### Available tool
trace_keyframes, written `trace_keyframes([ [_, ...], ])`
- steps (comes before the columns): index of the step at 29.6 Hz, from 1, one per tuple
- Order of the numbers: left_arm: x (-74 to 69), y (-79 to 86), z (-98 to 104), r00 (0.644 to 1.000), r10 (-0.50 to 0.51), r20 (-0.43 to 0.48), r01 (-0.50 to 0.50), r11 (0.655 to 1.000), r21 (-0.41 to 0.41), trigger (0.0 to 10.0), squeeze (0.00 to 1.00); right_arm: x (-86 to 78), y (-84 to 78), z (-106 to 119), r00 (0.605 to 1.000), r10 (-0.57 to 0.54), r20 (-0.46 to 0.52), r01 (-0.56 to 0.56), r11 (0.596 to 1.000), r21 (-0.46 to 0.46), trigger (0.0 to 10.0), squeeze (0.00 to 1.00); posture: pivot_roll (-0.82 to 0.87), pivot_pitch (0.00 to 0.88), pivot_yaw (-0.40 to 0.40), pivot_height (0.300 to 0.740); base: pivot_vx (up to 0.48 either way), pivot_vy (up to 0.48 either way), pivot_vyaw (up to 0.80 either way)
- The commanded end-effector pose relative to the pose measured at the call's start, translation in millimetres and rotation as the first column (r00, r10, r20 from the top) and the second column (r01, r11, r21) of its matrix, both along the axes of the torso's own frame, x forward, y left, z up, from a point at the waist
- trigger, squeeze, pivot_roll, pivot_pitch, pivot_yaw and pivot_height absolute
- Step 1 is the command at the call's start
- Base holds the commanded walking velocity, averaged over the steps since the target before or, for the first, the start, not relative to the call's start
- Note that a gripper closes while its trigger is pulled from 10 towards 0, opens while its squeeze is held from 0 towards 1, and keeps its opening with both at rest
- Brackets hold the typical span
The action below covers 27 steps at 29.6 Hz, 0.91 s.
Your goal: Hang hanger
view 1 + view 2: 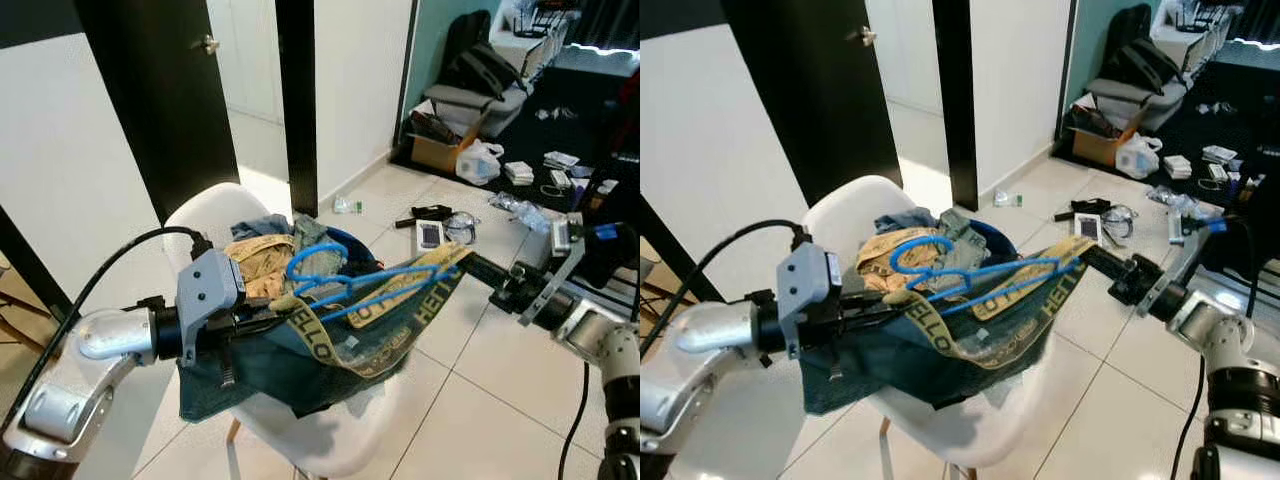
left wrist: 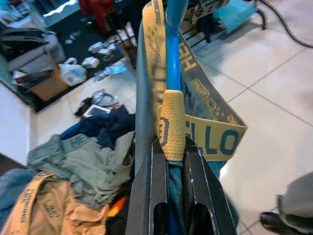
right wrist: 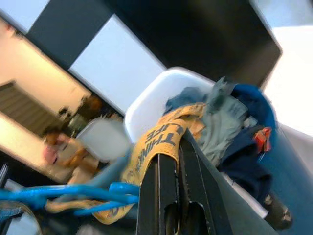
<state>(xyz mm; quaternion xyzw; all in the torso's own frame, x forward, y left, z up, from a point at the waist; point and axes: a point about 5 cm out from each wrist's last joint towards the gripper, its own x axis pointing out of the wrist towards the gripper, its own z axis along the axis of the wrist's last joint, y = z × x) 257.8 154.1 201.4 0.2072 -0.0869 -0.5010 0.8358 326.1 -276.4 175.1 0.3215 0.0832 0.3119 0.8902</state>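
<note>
A blue plastic hanger [image 1: 345,283] hovers over a white chair [image 1: 330,440]. A dark teal garment [image 1: 300,365] with a yellow lettered band [image 1: 420,300] is held open between my grippers, with the hanger in its waist opening. My left gripper [image 1: 268,322] is shut on the hanger's near end, clamping the blue bar [image 2: 172,54] and a fold of the yellow band [image 2: 172,125] between its fingers [image 2: 151,196]. My right gripper [image 1: 468,262] reaches in from the right and is shut on the far end of the yellow band [image 3: 161,139]. The hanger [image 3: 73,193] shows blurred beyond its fingers [image 3: 161,196].
A pile of clothes [image 1: 270,250] lies in the chair's seat under the hanger. A black door frame [image 1: 296,100] and a dark door [image 1: 160,100] stand behind. Bags, a cardboard box [image 1: 440,150] and small clutter [image 1: 440,225] litter the tiled floor at the back right.
</note>
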Motion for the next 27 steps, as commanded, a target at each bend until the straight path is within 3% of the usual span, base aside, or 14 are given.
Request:
trace_keyframes([
  [1,0.6,-0.9,-4.2,1.000,0.024,0.010,-0.024,1.000,0.002,10.0,0.00,4.9,0.4,3.6,0.999,-0.028,-0.023,0.028,1.000,-0.008,0.0,0.00,-0.03,0.000,0.018,0.740,0.000,0.000,0.00],
  [6,1.0,-2.7,-5.1,0.999,0.033,0.017,-0.033,0.999,0.001,10.0,0.00,6.3,1.3,3.0,0.999,-0.037,-0.040,0.037,0.999,-0.010,0.0,0.00,-0.03,0.000,0.018,0.740,0.000,0.000,0.00],
  [14,10.6,2.4,-10.7,0.986,0.127,0.107,-0.137,0.986,0.099,10.0,0.00,9.1,-0.7,5.8,0.993,-0.081,-0.081,0.081,0.997,-0.007,0.0,0.00,-0.03,0.000,0.014,0.740,0.000,0.000,0.00],
  [19,17.2,-5.5,-12.8,0.970,0.177,0.166,-0.200,0.971,0.129,10.0,0.00,12.6,7.0,10.9,0.994,-0.071,-0.080,0.071,0.997,-0.010,0.0,0.00,-0.03,0.000,0.017,0.740,0.000,0.000,0.00],
  [24,21.5,-18.5,-13.1,0.953,0.249,0.171,-0.264,0.961,0.076,10.0,0.00,15.4,21.2,15.9,0.997,-0.030,-0.069,0.029,0.999,-0.021,0.0,0.00,-0.03,0.000,0.017,0.740,0.000,0.000,0.00],
  [26,25.7,-30.8,-14.9,0.930,0.340,0.142,-0.343,0.939,0.003,10.0,0.00,14.9,47.4,21.2,0.996,0.068,-0.060,-0.070,0.997,-0.038,0.0,0.00,-0.04,0.000,0.014,0.740,0.000,0.000,0.00],
  [27,25.7,-30.8,-14.9,0.930,0.340,0.142,-0.343,0.939,0.003,10.0,0.00,14.9,47.4,21.2,0.996,0.068,-0.060,-0.070,0.997,-0.038,0.0,0.00,-0.04,0.000,0.014,0.740,0.000,0.000,0.00],
])
